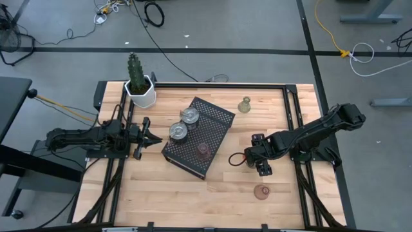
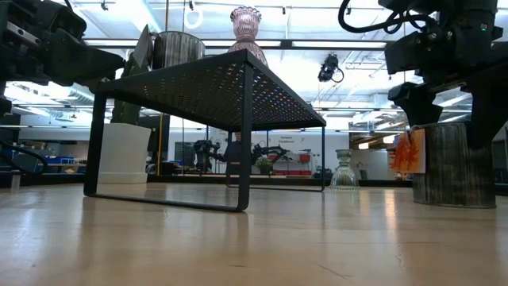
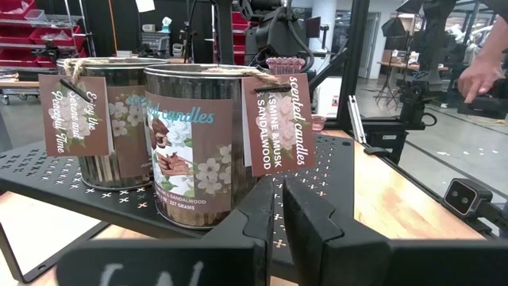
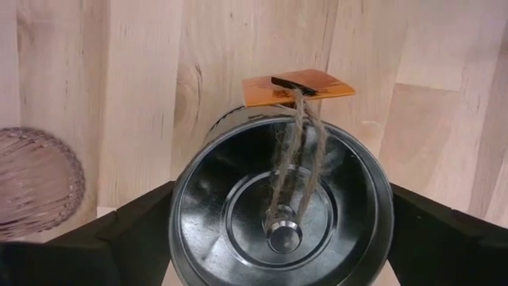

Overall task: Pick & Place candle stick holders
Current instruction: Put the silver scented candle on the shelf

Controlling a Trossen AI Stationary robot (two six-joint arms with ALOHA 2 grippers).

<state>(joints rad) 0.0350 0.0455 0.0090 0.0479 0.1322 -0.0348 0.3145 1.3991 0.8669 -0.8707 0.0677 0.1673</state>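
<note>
Silver holder (image 4: 279,208) sits between right gripper's (image 4: 278,230) spread fingers (image 4: 131,230) — unclamped.

We see a light wooden table (image 1: 161,193) with a black frame around its edge. On it a black perforated tray (image 1: 215,116) stands turned at an angle on thin legs. At the table's far left corner sits a white hexagonal pot (image 1: 143,94) holding a green cactus (image 1: 134,67). Cables (image 1: 158,38) trail across the grey floor beyond, one of them yellow (image 1: 325,29). In the left wrist view, a person's hand (image 3: 482,75) shows in the room behind.
</note>
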